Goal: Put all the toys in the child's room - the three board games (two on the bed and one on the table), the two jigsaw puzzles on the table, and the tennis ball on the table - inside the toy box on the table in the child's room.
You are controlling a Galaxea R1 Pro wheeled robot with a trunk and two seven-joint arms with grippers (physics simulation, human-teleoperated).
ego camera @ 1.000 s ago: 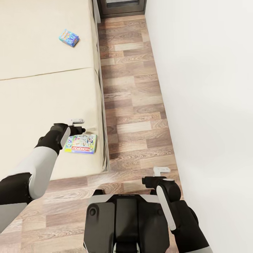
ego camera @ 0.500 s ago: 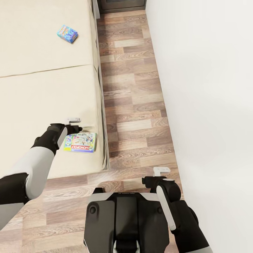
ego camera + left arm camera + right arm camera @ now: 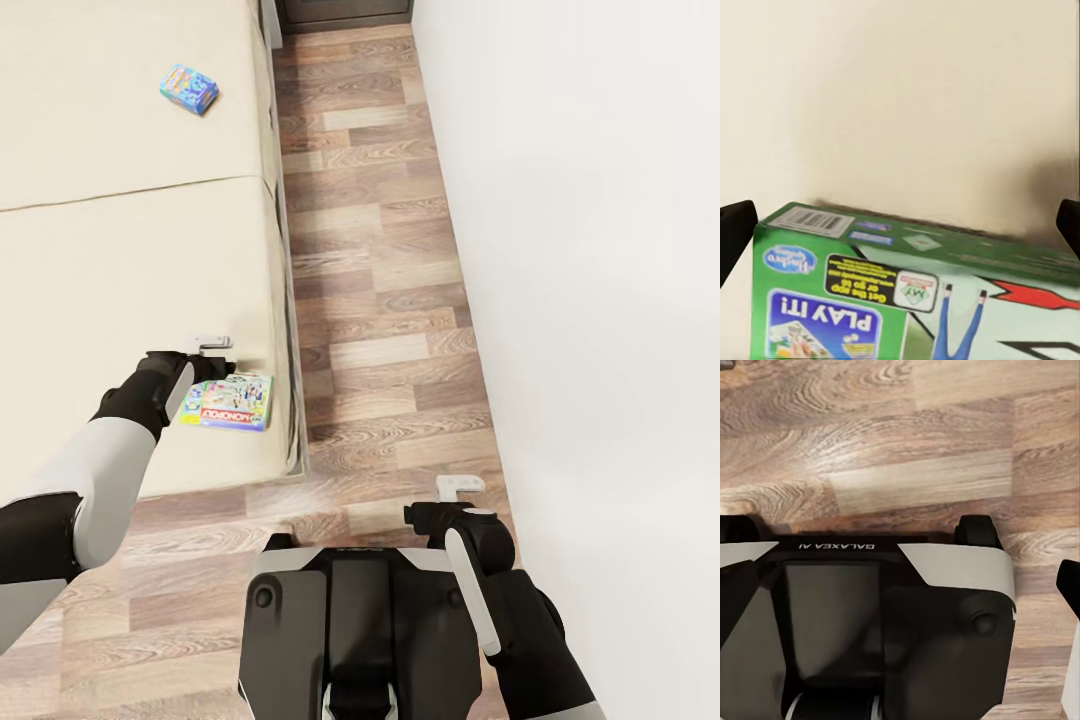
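A Monopoly board game lies flat on the bed close to its near right corner. My left gripper hovers over the box's far left edge. In the left wrist view the green box sits just below the open gripper, whose dark fingertips stand wide apart with nothing between them. A second board game, a small blue box, rests far up the bed. My right gripper hangs open over the floor beside my base.
A strip of wooden floor runs between the bed's right side and a white wall. Dark furniture closes the far end of this strip. My base stands at the foot of the bed.
The whole head view has shifted a little, so the bed and both games sit slightly higher in the picture. My left gripper edged slightly left over the Monopoly box. The right arm has not moved.
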